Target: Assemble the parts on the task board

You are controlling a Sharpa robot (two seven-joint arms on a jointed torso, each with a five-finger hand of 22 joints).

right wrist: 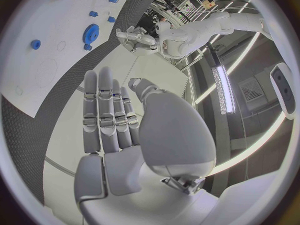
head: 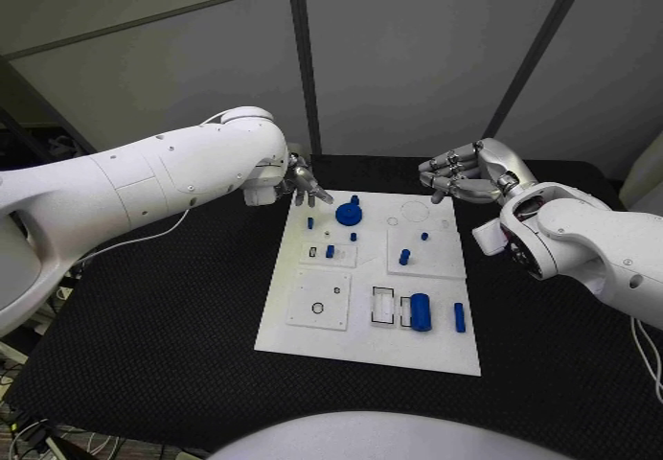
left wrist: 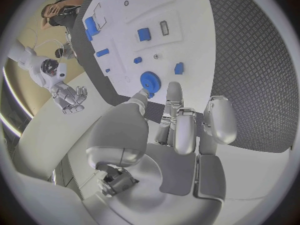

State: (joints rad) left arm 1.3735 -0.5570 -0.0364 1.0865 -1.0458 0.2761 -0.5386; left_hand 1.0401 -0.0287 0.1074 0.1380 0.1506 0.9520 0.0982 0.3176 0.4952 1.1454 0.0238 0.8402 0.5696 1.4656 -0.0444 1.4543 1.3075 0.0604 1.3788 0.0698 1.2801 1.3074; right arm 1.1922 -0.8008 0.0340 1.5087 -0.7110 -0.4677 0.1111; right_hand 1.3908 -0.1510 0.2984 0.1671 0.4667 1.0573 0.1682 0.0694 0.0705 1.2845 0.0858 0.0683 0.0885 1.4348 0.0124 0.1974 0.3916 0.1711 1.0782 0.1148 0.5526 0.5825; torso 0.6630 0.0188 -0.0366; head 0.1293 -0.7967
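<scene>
The white task board lies in the middle of the black table. A blue gear stands near its far edge, and a blue cylinder and a thin blue bar lie at its near right. A blue peg and several small blue pieces sit between them. My left hand hovers at the board's far left corner, fingers apart and holding nothing, its fingertips close to the gear. My right hand hangs beyond the board's far right corner, fingers stretched out and holding nothing.
Black matting surrounds the board on all sides, with broad room to its left and right. Raised white plates with slots and holes take up the board's near left. The right wrist view also catches the gear and my left hand.
</scene>
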